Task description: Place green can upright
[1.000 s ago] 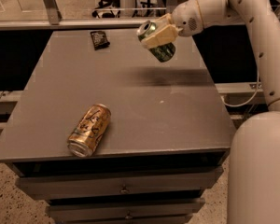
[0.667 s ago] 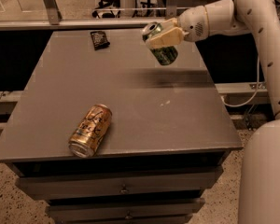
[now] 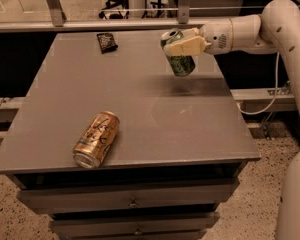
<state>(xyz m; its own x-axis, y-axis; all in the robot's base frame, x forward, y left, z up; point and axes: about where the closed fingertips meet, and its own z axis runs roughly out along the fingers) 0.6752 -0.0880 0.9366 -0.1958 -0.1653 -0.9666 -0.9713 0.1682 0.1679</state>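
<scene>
The green can (image 3: 180, 63) has a green and pale label and a silver top. It hangs nearly upright, slightly tilted, in the air above the far right part of the grey table (image 3: 155, 114). My gripper (image 3: 182, 45) comes in from the right on the white arm and is shut on the can's upper half. The can's base is off the tabletop, with its shadow just below it.
An orange-gold can (image 3: 96, 139) lies on its side near the table's front left. A small dark packet (image 3: 106, 42) lies at the far left. Drawers sit under the tabletop. A railing runs behind the table's far edge.
The arm has turned the green can from strongly tilted to almost upright. The gripper has shifted slightly with it. The orange-gold can has not moved.
</scene>
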